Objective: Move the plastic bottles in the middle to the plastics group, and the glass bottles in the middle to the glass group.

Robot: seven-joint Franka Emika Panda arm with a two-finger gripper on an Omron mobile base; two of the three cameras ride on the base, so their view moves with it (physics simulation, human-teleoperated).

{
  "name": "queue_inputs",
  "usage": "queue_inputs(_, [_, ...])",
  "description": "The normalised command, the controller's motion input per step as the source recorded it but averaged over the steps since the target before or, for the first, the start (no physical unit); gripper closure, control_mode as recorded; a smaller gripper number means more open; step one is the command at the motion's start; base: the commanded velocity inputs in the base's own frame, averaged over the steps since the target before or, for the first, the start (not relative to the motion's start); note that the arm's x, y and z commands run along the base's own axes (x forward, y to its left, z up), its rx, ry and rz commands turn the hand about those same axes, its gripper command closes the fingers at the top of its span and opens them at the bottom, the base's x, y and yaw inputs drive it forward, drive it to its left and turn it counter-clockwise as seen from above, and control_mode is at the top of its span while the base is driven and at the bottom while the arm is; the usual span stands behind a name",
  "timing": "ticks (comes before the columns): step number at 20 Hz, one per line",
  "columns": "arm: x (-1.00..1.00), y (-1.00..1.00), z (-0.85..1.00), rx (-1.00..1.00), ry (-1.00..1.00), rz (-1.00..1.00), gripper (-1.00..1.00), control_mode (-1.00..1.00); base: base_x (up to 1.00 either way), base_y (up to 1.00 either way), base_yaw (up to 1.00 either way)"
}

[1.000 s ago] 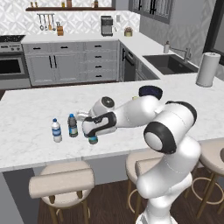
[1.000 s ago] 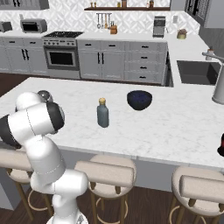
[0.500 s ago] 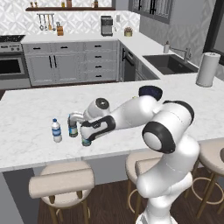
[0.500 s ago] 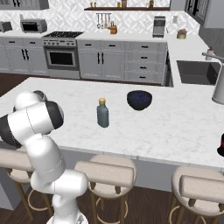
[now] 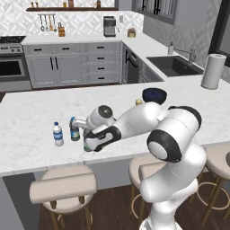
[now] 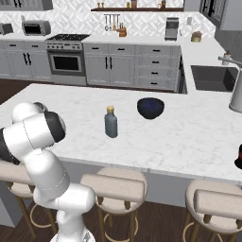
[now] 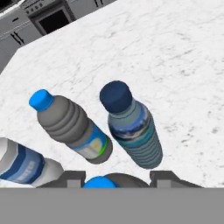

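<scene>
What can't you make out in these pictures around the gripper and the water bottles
- Gripper jaws: the hand view's bottom edge cuts them off, and in the left base view the hand hides them, so open or shut is unclear.
- Blue-capped bottle between the fingers: just its cap and part of its grey body show, cut off by the same edge.
- Clear-white bottle: cropped by the hand view's left edge.
- Bottle labels: too small to read in the left base view.

Just under the gripper, a bottle shows no more than its blue cap and some of its grey shoulder, so the fingers' hold on it cannot be judged. To the hand's left, the white bottle is cut off by the edge. From the left base, the hand covers most of the bottle below it.
</scene>
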Motion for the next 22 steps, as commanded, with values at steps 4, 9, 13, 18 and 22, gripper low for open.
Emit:
queue_inputs(4, [-0.14, 0.0, -0.25, 0.0, -0.01, -0.03, -1.0, -1.0, 0.0, 0.0, 0.0])
queue_inputs(9, [-0.03, 0.0, -0.04, 0.0, -0.05, -0.01, -1.0, -1.0, 0.0, 0.0, 0.0])
queue_inputs(13, [-0.01, 0.0, 0.09, 0.0, -0.02, 0.0, -1.0, -1.0, 0.0, 0.0, 0.0])
queue_inputs(18, [-0.02, -0.07, 0.4, 0.02, 0.0, -0.01, -1.0, -1.0, 0.0, 0.0, 0.0])
queue_inputs(22, [-0.11, -0.37, 0.61, 0.05, 0.0, -0.03, -1.0, -1.0, 0.0, 0.0, 0.0])
